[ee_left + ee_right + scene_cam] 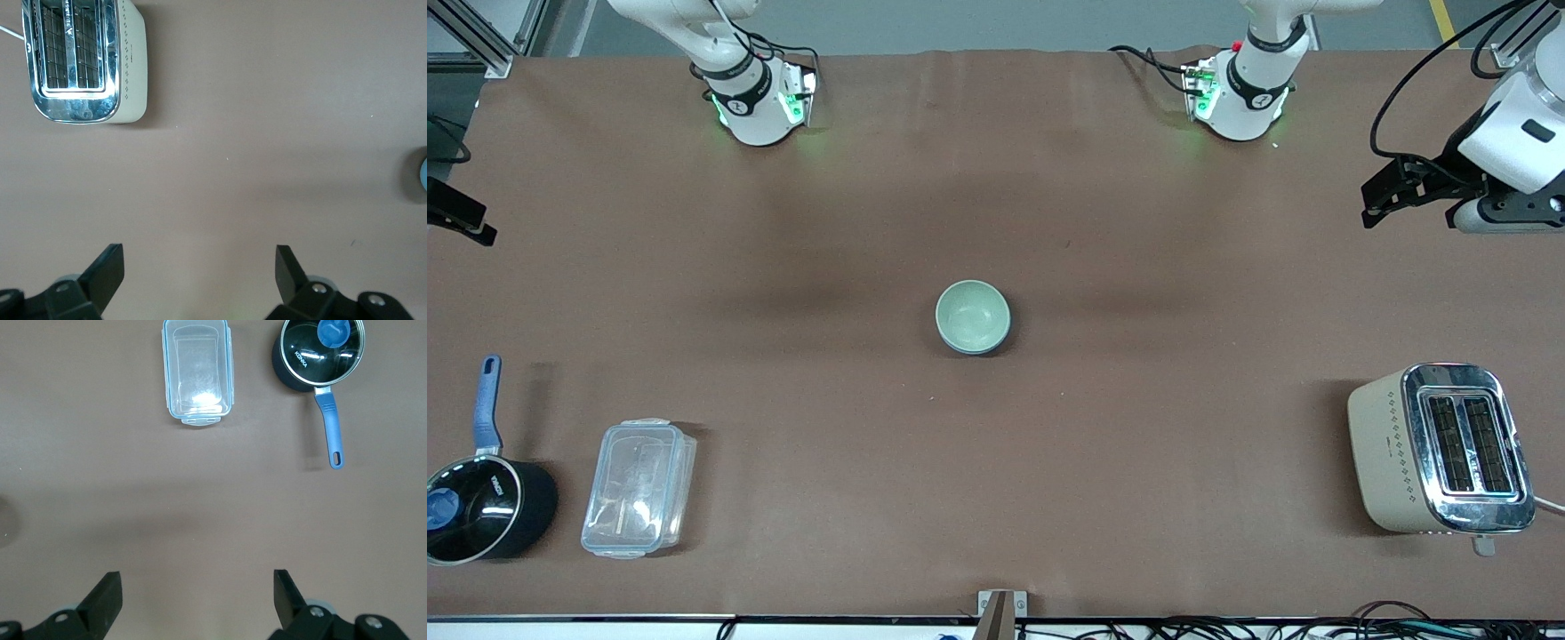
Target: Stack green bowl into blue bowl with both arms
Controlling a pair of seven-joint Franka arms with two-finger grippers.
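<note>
Bowls sit stacked at the table's middle: the green bowl (973, 314) rests inside the blue bowl (996, 344), only its blue rim showing. Left gripper (200, 272) hangs with fingers spread apart over bare table (1138, 444) near the toaster (1440, 449). Right gripper (197, 595), also spread apart, waits above the table near the saucepan (319, 352) and the clear box (197, 372).

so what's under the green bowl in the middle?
The green bowl sits nested in the blue bowl, of which only a darker blue sliver shows around the rim nearest the front camera. The blue bowl's inside and base are covered. Both grippers are away from it.
</note>
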